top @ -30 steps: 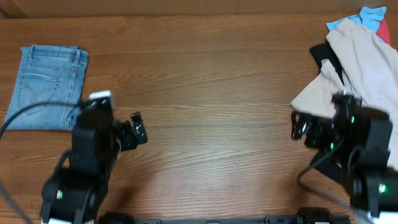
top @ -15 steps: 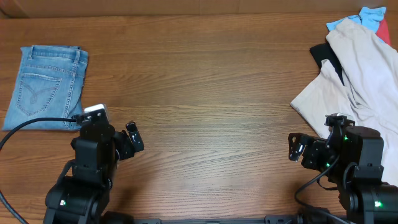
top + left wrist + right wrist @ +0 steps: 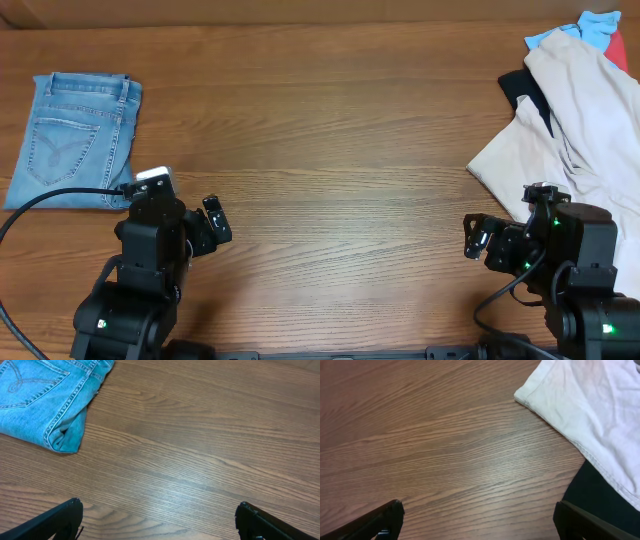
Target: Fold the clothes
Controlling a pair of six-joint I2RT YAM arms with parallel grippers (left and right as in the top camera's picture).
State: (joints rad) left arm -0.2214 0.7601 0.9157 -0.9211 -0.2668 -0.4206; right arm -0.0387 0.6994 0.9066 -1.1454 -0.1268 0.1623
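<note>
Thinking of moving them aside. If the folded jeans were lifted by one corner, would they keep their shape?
Probably not: the jeans are soft denim in loose layers, so a corner lift would likely let them droop and unfold. Thick seams and stacked layers suggest some weight for their size. Pushed across the smooth wooden table, they would probably slide.

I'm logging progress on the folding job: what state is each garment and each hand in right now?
Light blue denim jeans: folded compactly, lying flat.
Pale beige cloth garment: unfolded, rumpled.
Small black garment: partly under the beige one.
Bright-blue garment: bunched, partly covered.
Red garment: mostly hidden at the frame edge.
Left hand: open, empty.
Right hand: open, empty.
</note>
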